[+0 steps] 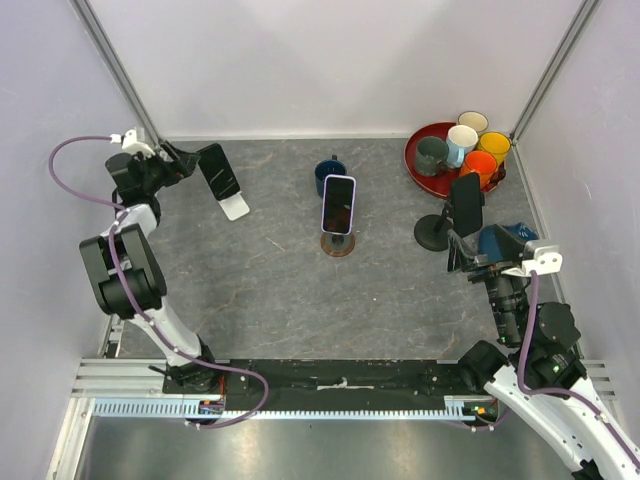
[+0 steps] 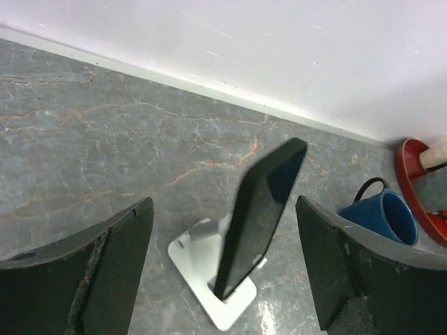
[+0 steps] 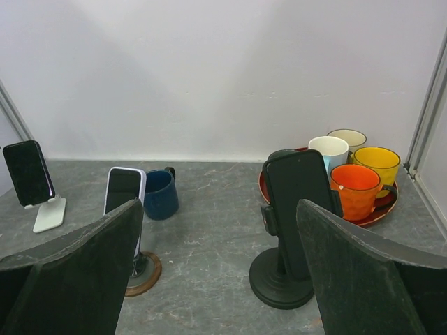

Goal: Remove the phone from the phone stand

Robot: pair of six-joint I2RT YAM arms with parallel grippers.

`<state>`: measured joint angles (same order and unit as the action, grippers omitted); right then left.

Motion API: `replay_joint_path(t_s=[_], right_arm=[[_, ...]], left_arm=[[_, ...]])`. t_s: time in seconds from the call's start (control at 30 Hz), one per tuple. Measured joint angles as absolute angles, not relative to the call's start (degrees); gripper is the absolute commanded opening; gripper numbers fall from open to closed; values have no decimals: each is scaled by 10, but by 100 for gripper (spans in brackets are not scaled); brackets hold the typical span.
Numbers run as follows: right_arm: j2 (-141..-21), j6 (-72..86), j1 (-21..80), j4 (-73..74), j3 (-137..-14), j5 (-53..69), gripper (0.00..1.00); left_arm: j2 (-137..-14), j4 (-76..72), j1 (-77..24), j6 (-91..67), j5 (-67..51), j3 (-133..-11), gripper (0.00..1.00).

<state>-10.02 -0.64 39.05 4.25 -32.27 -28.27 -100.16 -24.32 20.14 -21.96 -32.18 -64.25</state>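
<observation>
A black phone (image 1: 219, 171) leans on a white stand (image 1: 235, 208) at the back left. My left gripper (image 1: 186, 160) is open around it. In the left wrist view the phone (image 2: 262, 209) stands edge-on between the fingers, touching neither, with its foot in the stand (image 2: 199, 262). A white-cased phone (image 1: 338, 203) sits on a round wooden-based stand (image 1: 338, 245) mid-table. A third black phone (image 1: 466, 202) is clamped on a black round stand (image 1: 433, 233). My right gripper (image 1: 468, 255) is open just in front of it with nothing between its fingers.
A blue mug (image 1: 330, 175) stands behind the middle stand. A red tray (image 1: 414, 160) with several mugs sits in the back right corner. Walls close in the back and both sides, and metal posts stand in the back corners.
</observation>
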Motion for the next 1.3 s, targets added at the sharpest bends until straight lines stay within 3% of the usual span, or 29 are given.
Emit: replay_joint_path(t_s=[0.37,0.63,1.07,1.3], right_arm=[[-126,-8,391,43,-322,-278,98],[-134,-9,390,43,-322,-274,98],[-141,-13,391,43,-322,-265,98],[-145,-13,391,43,-323,-260,98]], left_arm=[[-1134,-347,224,-279,-483,-717,82],[-1174,-364,222,-279,-523,-750,63],[-1222,-361,210,-284,-592,-796,47],[-1222,-359,199,-283,-604,-796,26]])
